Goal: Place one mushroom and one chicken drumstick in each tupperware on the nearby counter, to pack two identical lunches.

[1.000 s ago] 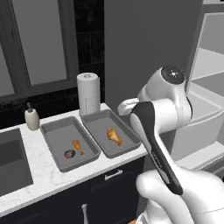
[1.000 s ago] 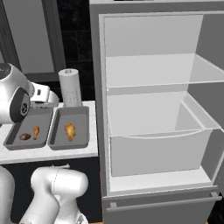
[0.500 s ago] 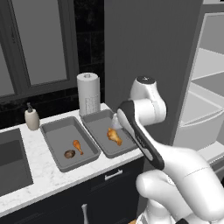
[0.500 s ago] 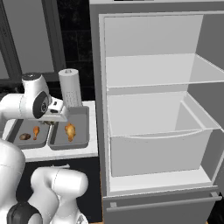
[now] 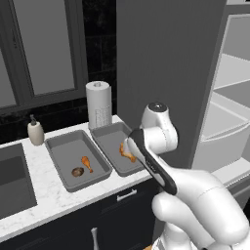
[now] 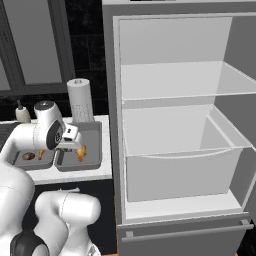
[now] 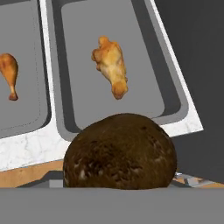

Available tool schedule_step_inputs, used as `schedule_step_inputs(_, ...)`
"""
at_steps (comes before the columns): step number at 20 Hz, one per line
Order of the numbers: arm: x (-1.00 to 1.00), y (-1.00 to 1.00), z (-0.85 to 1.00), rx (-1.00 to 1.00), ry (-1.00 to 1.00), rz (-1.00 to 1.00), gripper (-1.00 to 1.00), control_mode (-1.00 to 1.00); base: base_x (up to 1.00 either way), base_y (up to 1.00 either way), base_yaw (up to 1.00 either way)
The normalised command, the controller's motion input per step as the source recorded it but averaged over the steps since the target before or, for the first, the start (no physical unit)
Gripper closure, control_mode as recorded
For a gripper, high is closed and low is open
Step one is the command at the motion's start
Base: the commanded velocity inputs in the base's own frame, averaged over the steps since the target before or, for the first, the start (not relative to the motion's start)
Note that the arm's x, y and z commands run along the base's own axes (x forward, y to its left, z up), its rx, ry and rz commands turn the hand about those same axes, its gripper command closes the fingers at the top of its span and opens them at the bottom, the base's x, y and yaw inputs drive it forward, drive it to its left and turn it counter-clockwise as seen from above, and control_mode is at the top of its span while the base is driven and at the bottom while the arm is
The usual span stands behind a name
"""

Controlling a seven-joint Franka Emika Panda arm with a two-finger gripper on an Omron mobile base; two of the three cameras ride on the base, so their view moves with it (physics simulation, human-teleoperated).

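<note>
- Left base view: two grey tupperware trays sit side by side on the white marble worktop (image 5: 58, 193), in front of the paper towel roll (image 5: 98, 104).
- Left tray (image 5: 63, 146), on the side nearer the soap bottle (image 5: 35, 132), holds one chicken drumstick (image 5: 87, 163) with a dark mushroom (image 5: 77, 172) just beside it.
- Right tray (image 5: 108, 134), directly in front of the roll, holds a second drumstick (image 5: 126, 153); the arm partly covers this tray's near corner.
- Dark sink (image 5: 12, 184) is inset in the worktop left of the soap bottle. Fingers are hidden behind the arm's wrist here, so I can't tell their state from this view.
- Right base view: the gripper (image 6: 75, 145) hangs over the near edge of the tray in front of the roll, close to that tray's drumstick (image 6: 81, 152).
- Open fridge (image 6: 175, 125) stands right of the roll, against the worktop end.
- Hand view: a brown mushroom in the gripper (image 7: 120, 152) fills the lower middle, with the fingers pinching it; the tips themselves are covered by it.
- Beyond it lies the right tray's drumstick (image 7: 111, 65), untouched, well apart from the held mushroom. The left tray's drumstick (image 7: 8, 72) shows at the frame edge.
</note>
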Motion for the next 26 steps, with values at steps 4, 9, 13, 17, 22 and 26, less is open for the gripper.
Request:
schedule_step_inputs(4,0.38,0.07,-0.30,0.00,0.04,0.00,1.00,-1.00,0.00,0.00,0.00)
schedule_step_inputs(9,0.36,0.18,-0.38,0.00,0.04,0.00,1.00,-1.00,0.00,0.00,0.00)
schedule_step_inputs(13,0.31,0.06,-0.24,0.00,0.01,0.00,1.00,-1.00,0.00,0.00,0.00)
schedule_step_inputs(17,0.20,0.00,-0.39,0.00,0.00,0.00,1.00,-1.00,0.00,0.00,0.00)
schedule_step_inputs(22,0.17,0.02,-0.48,0.00,0.00,0.00,1.00,-1.00,0.00,0.00,0.00)
schedule_step_inputs(26,0.10,0.04,-0.35,0.00,0.00,0.00,1.00,-1.00,0.00,0.00,0.00)
